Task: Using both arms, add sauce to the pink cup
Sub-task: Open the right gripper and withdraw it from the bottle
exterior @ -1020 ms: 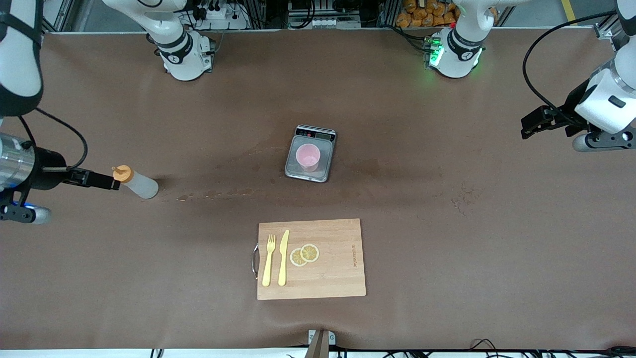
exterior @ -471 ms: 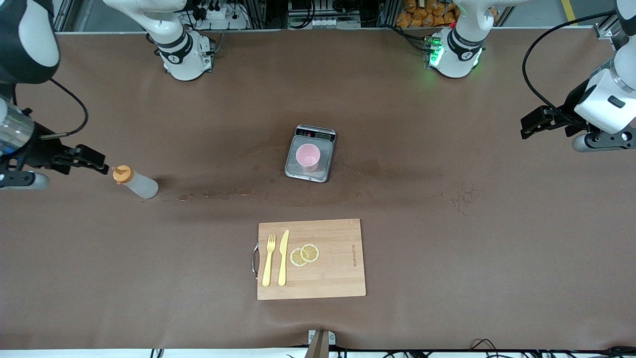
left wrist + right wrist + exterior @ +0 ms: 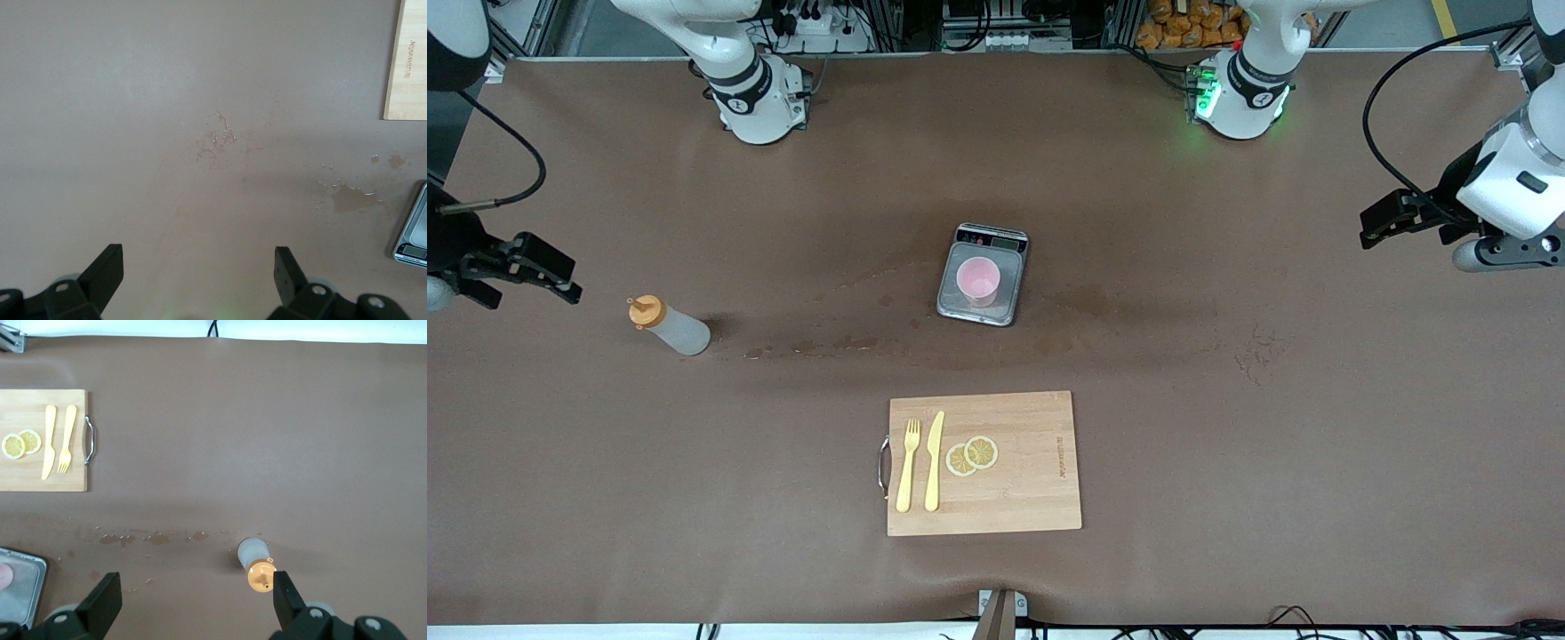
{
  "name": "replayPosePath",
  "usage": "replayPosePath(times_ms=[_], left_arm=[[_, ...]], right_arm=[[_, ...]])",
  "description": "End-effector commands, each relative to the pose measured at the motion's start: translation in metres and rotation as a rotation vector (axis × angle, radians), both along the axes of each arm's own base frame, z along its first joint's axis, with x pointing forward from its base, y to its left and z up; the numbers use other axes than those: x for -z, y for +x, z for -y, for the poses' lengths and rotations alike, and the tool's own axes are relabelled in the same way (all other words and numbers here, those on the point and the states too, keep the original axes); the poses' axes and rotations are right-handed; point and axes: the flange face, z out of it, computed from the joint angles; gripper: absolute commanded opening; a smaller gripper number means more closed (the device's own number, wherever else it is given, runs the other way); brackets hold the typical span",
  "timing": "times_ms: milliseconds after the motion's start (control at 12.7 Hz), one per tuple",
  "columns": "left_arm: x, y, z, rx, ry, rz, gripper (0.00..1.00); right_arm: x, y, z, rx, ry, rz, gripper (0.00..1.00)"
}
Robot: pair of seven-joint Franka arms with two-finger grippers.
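Sauce bottle [image 3: 669,326]: one, standing upright on the table [image 3: 1227,444] toward the right arm's end, orange cap on top, nothing touching it. I read it as parked there within that arm's easy reach.
Pink cup [image 3: 977,279]: one, sitting upright on the steel pan of the scale, mouth open to the top. From here I cannot tell whether any sauce is inside.
Scale [image 3: 983,284]: one, near the middle of the table, farther from the front camera than the board. My guess is the cup sits on it so the poured amount can be weighed.
Right pincer [image 3: 541,268]: up in the air at the right arm's end of the table, beside the bottle but apart from it, fingers spread wide, holding nothing. The right wrist view looks down on the bottle's cap [image 3: 261,575].
Left pincer [image 3: 1392,218]: over the bare table at the left arm's end, well apart from the cup, wide and empty; this arm waits.
Cutting board [image 3: 983,463]: one, with a metal handle, nearer the front camera than the scale; it looks like set dressing for this job.
On the board: one fork [image 3: 907,465], one knife [image 3: 934,460], two lemon slices [image 3: 971,455] overlapping, all lying flat.
Wet marks [image 3: 818,345]: a trail of small splashes on the table between bottle and scale.
Count of arms: two.
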Motion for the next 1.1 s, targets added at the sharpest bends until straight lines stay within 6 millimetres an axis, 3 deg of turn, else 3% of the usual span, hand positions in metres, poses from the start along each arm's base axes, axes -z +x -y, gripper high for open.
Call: replayPosePath(times_ms=[0, 235, 628, 1020], left_arm=[[-0.005, -0.004, -0.001, 0.016, -0.01, 0.013, 1.0], [-0.003, -0.004, 0.0, 0.019, -0.01, 0.009, 1.0], [0.001, -0.002, 0.001, 0.021, -0.009, 0.001, 1.0], [0.002, -0.003, 0.002, 0.022, -0.008, -0.003, 1.0]], right_arm=[[-0.008, 0.0, 0.0, 0.006, -0.012, 0.006, 1.0], [-0.026, 0.0, 0.0, -0.004, -0.047, 0.041, 1.0], [-0.021, 0.0, 0.012, 0.003, -0.059, 0.029, 1.0], [-0.019, 0.0, 0.009, 0.0, -0.06, 0.027, 1.0]])
